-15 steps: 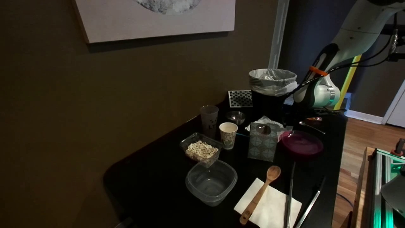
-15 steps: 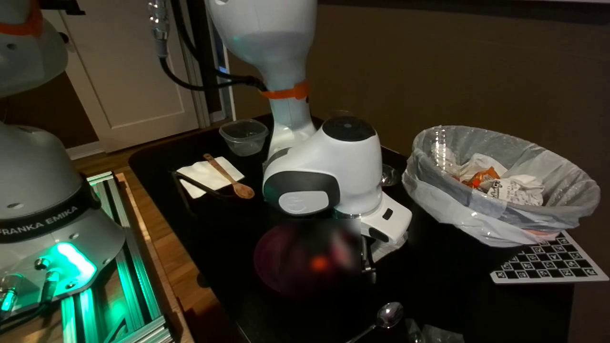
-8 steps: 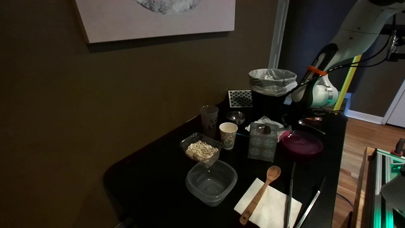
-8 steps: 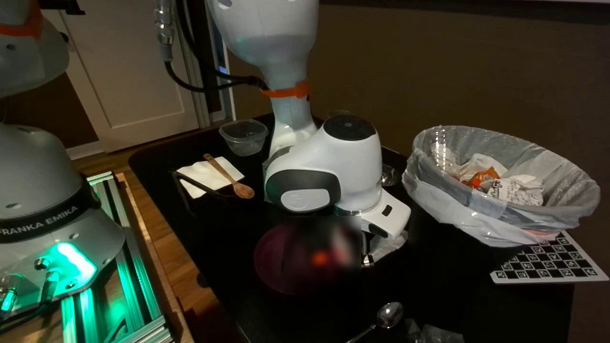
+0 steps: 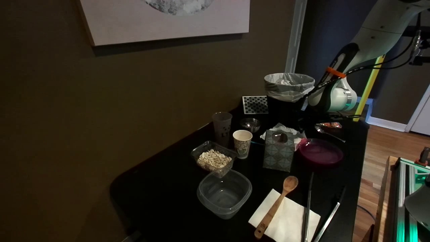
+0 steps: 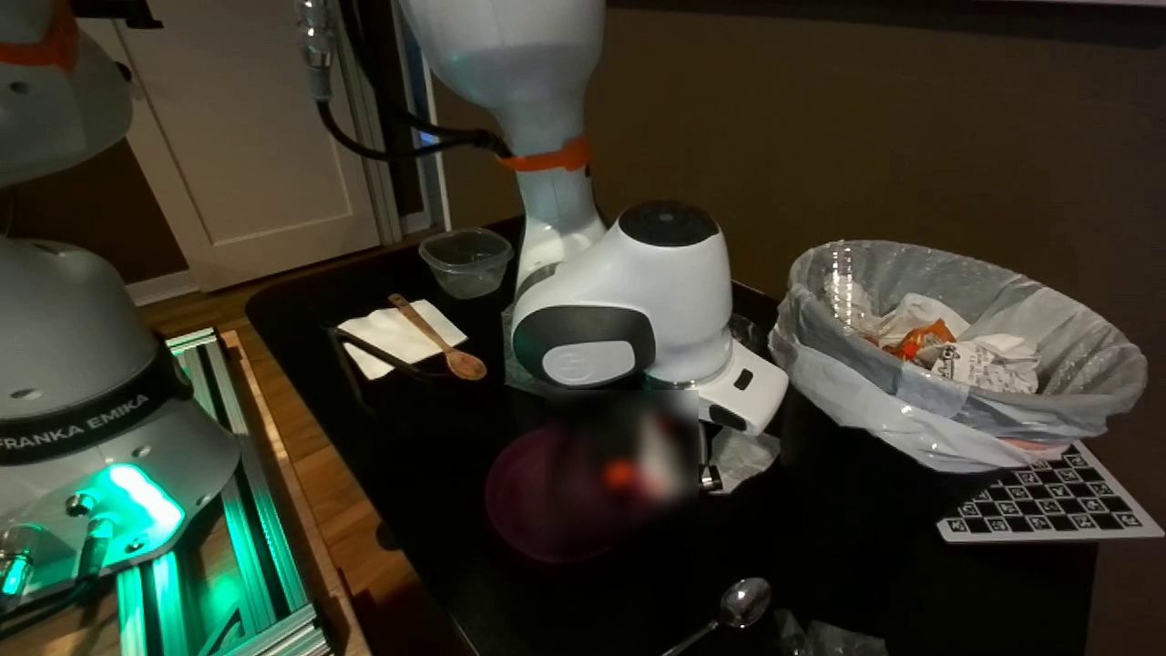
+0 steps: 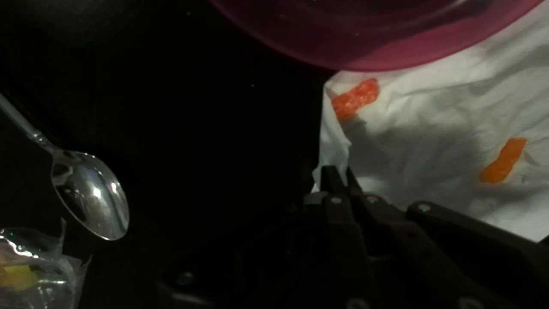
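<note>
In the wrist view my gripper (image 7: 340,175) is shut on the left edge of a crumpled white paper (image 7: 433,107); a narrow fold of it runs up between the fingertips. Two orange pieces lie on the paper: a reddish piece (image 7: 355,98) near the fold and a paler piece (image 7: 502,161) farther right. A magenta plate (image 7: 386,58) overlaps the paper's far edge. Left of the jaws lie a metal spoon (image 7: 92,195) and a clear wrapper (image 7: 36,274). In an exterior view the paper (image 6: 745,460) shows beneath the hand; the fingers there are mostly blurred.
A lined trash bin (image 6: 956,428) stands beside the arm, near a checkered board (image 6: 1048,501). Along the table are a patterned box (image 5: 278,156), paper cup (image 5: 242,144), oats tub (image 5: 215,159), clear container (image 5: 224,195), wooden spoon (image 5: 277,206) on a napkin, and tongs (image 5: 327,222).
My jaws have come together on the paper's edge. The hand has shifted only slightly. Table items stay put.
</note>
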